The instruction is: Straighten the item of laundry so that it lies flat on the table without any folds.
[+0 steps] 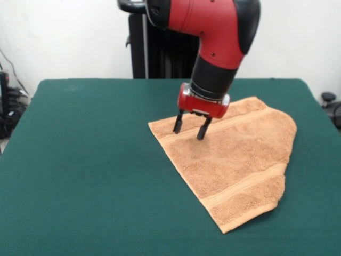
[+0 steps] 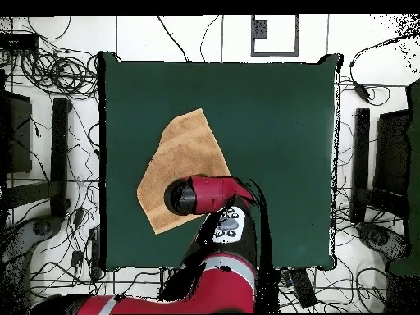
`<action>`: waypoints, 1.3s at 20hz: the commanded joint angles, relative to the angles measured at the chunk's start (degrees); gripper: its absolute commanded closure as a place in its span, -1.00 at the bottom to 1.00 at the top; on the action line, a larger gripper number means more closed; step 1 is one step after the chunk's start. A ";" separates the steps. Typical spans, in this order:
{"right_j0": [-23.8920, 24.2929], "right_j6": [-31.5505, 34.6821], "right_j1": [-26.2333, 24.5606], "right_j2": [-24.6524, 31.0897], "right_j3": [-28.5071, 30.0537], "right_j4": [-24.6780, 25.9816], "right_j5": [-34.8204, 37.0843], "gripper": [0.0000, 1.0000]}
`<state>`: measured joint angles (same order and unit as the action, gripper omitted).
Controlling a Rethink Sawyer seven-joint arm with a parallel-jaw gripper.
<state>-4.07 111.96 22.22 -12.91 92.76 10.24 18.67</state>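
Tan terry towel [image 1: 234, 160] lies on the green table [image 1: 90, 160], right of centre in the front view, spread mostly flat with its right-hand edge uneven. The gripper [image 1: 191, 128] stands over the towel's upper left part, fingers parted, tips at the cloth, holding nothing

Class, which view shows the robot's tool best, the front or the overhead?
The front view: the tool shows whole, its two fingers spread apart just above the towel. In the overhead view the arm covers it, so only the arm and towel show.
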 commanded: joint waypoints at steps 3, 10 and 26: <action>0.31 2.73 -6.21 8.54 2.00 3.37 -5.16 -1.00; 0.56 3.70 -8.67 8.98 1.58 4.11 -7.09 -1.00; 0.17 3.95 -11.68 3.63 1.22 11.77 -14.95 -1.00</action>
<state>-4.67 111.96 21.37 -12.80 92.81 17.56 13.35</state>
